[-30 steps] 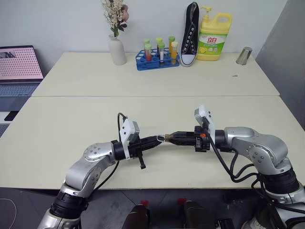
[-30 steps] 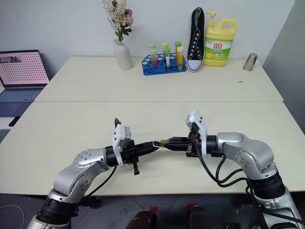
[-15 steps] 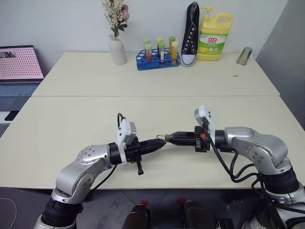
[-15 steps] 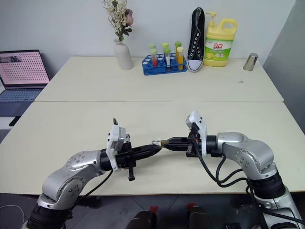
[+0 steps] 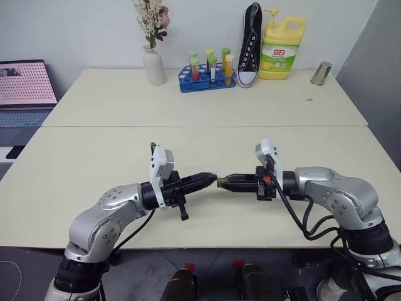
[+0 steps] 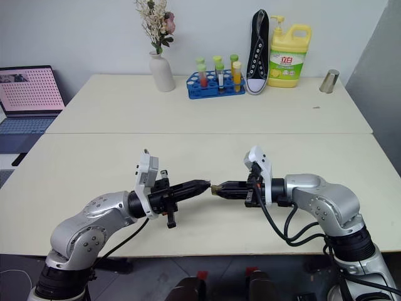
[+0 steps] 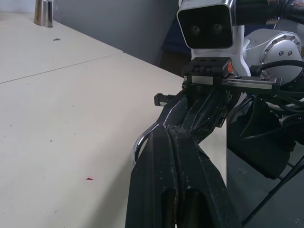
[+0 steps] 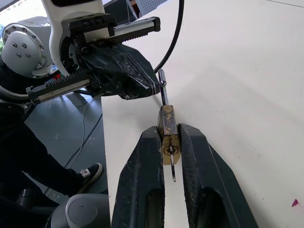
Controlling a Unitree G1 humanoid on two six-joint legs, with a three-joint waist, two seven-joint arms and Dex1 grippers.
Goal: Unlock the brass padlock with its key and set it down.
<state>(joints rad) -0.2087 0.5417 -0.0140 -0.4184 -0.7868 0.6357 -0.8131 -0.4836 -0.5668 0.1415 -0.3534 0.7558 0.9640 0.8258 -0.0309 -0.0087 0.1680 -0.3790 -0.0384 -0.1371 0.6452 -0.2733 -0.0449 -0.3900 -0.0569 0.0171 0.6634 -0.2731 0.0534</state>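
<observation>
The brass padlock [image 8: 167, 121] is clamped between the two fingers of my right gripper [image 5: 225, 182], which holds it level above the table's near part. A thin silvery key [image 8: 172, 174] sticks out of the padlock's keyhole end, between my right fingers. The silvery shackle [image 7: 138, 141] points toward my left gripper [image 5: 212, 177]. That gripper is shut, and its tips lie alongside the shackle. Whether they pinch the shackle I cannot tell. Both grippers face each other at the same height.
At the far edge of the cream table [image 5: 94, 163] stand a white vase [image 5: 153, 66], a blue tube rack [image 5: 207, 78], a black shoe [image 5: 249, 44], a yellow detergent bottle [image 5: 282, 49] and a metal cup [image 5: 321, 73]. A laptop [image 5: 24, 84] sits at the far left.
My left gripper has risen slightly and rolled at the wrist, and it now lines up level with the right one. The right gripper and the padlock have stayed in place.
</observation>
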